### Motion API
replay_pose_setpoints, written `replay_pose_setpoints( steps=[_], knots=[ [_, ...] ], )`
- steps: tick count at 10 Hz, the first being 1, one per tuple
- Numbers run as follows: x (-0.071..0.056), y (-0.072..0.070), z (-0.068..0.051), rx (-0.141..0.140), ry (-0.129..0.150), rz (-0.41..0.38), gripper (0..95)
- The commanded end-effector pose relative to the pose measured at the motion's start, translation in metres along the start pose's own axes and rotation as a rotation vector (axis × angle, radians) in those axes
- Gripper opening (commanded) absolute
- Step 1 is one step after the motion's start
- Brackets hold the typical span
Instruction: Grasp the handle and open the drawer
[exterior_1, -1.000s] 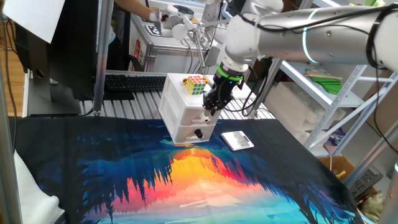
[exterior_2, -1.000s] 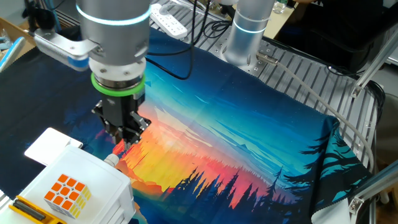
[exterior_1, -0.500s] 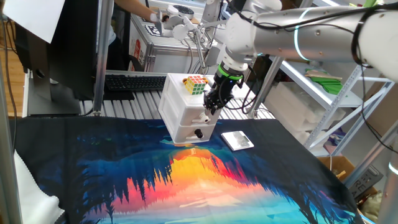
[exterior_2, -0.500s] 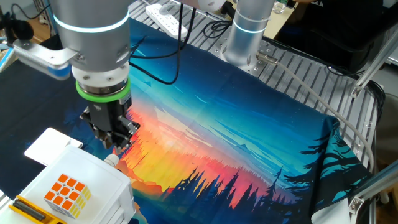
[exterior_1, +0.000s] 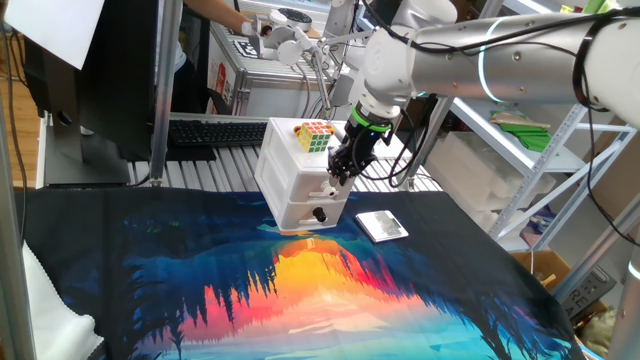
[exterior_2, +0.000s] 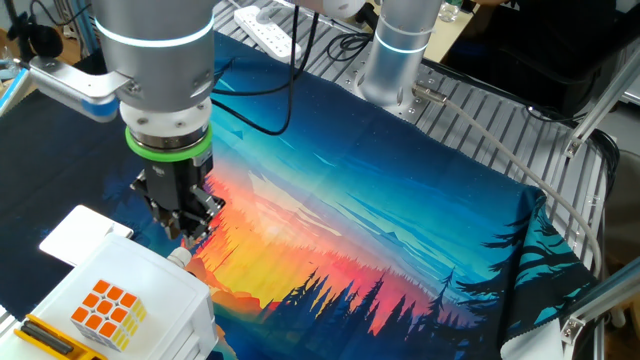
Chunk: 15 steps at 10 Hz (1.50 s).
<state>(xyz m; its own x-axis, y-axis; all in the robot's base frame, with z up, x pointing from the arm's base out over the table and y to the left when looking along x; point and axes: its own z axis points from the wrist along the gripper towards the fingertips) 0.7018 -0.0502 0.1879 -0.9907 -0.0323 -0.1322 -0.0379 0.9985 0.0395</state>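
A small white two-drawer cabinet (exterior_1: 296, 180) stands at the back of the colourful cloth, both drawers closed. The upper drawer (exterior_1: 305, 187) bears a small white handle (exterior_1: 333, 190). The lower drawer has a round black knob (exterior_1: 320, 213). My gripper (exterior_1: 338, 180) points almost straight down by the upper drawer's front. Its fingers stand close together just above the handle. In the other fixed view the gripper (exterior_2: 187, 236) sits just above the handle (exterior_2: 179, 257) at the cabinet's (exterior_2: 150, 290) front edge.
A Rubik's cube (exterior_1: 313, 135) lies on the cabinet top; it also shows in the other fixed view (exterior_2: 107, 308). A flat white box (exterior_1: 381, 226) lies on the cloth right of the cabinet. A keyboard (exterior_1: 215, 131) sits behind the cabinet, to its left. The arm's base (exterior_2: 397, 50) stands at the cloth's far edge.
My gripper moved a little toward the cabinet front and is still moving slowly, not yet at the handle. The drawers have not moved.
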Motion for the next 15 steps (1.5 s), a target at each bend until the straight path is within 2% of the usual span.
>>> replay_pose_setpoints(
  steps=[1, 2, 3, 7, 10, 15],
  knots=[
    [-0.004, -0.002, 0.003, -0.004, -0.008, 0.029, 19.0],
    [-0.004, -0.002, 0.003, -0.01, -0.008, 0.047, 19.0],
    [-0.004, -0.002, 0.003, -0.019, -0.011, 0.078, 38.0],
    [-0.002, -0.001, 0.005, -0.029, -0.04, 0.14, 38.0],
    [-0.002, 0.001, 0.008, -0.035, -0.045, 0.156, 38.0],
    [-0.006, 0.008, 0.02, -0.047, -0.053, 0.163, 38.0]
  ],
)
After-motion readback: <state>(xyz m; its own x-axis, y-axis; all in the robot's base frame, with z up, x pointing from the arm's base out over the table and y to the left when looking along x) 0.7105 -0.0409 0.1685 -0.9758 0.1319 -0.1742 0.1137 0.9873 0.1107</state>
